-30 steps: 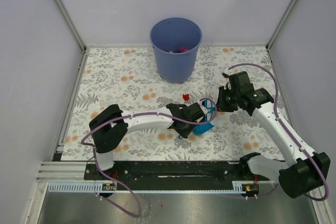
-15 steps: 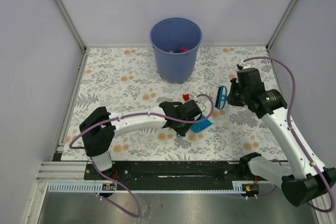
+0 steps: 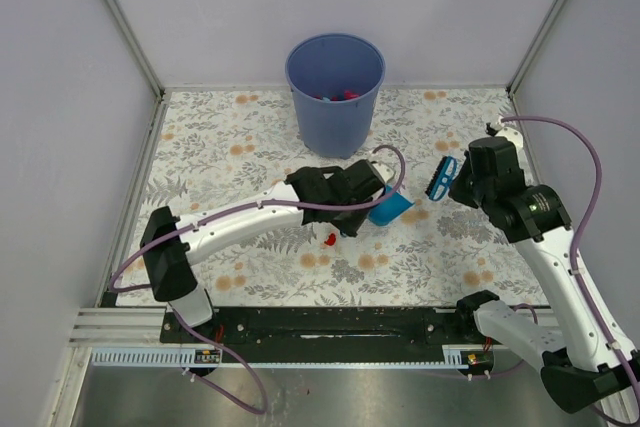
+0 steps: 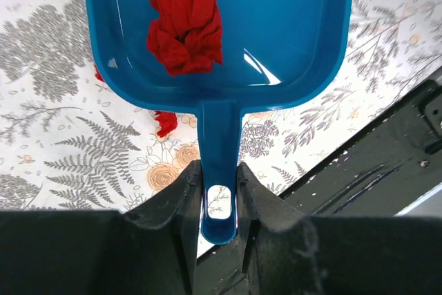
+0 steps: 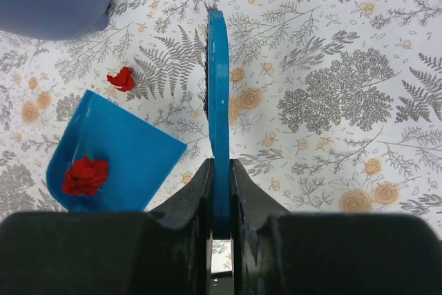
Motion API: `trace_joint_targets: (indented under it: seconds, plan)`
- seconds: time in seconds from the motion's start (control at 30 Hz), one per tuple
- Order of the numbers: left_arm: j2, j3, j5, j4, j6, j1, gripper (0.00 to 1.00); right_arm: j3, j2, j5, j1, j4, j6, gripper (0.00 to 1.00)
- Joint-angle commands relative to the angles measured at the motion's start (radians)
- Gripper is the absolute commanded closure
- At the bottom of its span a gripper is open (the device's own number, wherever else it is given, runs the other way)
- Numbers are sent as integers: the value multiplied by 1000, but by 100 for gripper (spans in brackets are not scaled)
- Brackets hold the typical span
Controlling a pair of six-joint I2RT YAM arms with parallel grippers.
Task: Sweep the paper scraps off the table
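Dustpan [image 4: 276, 46] handle is clenched in my left gripper [image 4: 219, 188], the fingers [image 4: 181, 198] pressing it from both sides just above its hanging hole. The left wrist view looks straight down into the blue pan, where one crumpled red paper scrap [image 4: 185, 18] lies near the back wall. A second scrap [image 4: 164, 122] lies on the table [image 4: 55, 67] under the pan's rear edge, just beside the handle (the pan hides part of it).

The top view cannot see into the pan. It does show whole what my wrist sees only in part: the second scrap sits on the flower print toward the near edge, just left of my left gripper. It also shows the blue bucket [image 3: 335, 97] standing at the far side with red bits inside.

Further right, apart from the pan, my right gripper [image 5: 220, 188] is closed tight on the blue brush [image 5: 219, 101]. The right wrist view shows the brush edge-on, running straight away from the jaws. To its left in that view are the pan with its scrap, the second scrap on the table beyond it, and a corner of the bucket.
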Motion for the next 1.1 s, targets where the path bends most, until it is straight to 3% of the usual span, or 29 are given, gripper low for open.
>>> trace_joint_targets:
  seconds: [0.0,0.53,1.07]
  plan:
    - [15,167,-36,-100,-15,16,100,8,-57,53,-3,-30,108,100]
    - [195,698,-35,-407,-35,87,100,-82,-161,-12,-3,-18,179,100]
    - [218,916,140,-430,-35,295,100,-150,-255,-101,-3,-59,277,100]
